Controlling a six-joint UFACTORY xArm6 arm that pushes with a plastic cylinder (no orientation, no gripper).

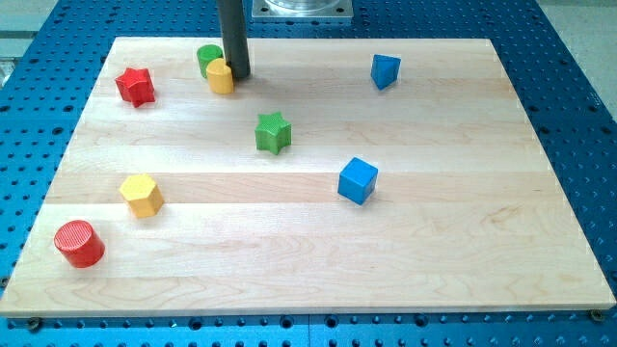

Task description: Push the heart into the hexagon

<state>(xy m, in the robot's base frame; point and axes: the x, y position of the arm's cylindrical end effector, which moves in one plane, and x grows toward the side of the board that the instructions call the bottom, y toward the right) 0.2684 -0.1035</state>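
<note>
A yellow heart block (220,76) lies near the view's top, left of centre, on the wooden board (318,241). My tip (237,75) stands right beside it on its right, touching or nearly touching. A green round block (208,58) sits just behind the heart, touching it. The yellow hexagon (142,195) lies far away, towards the view's lower left.
A red star (136,86) is at the upper left. A green star (274,132) is near the middle. A blue cube (358,180) is right of centre. A blue wedge-like block (385,70) is at the upper right. A red cylinder (79,243) is at the lower left corner.
</note>
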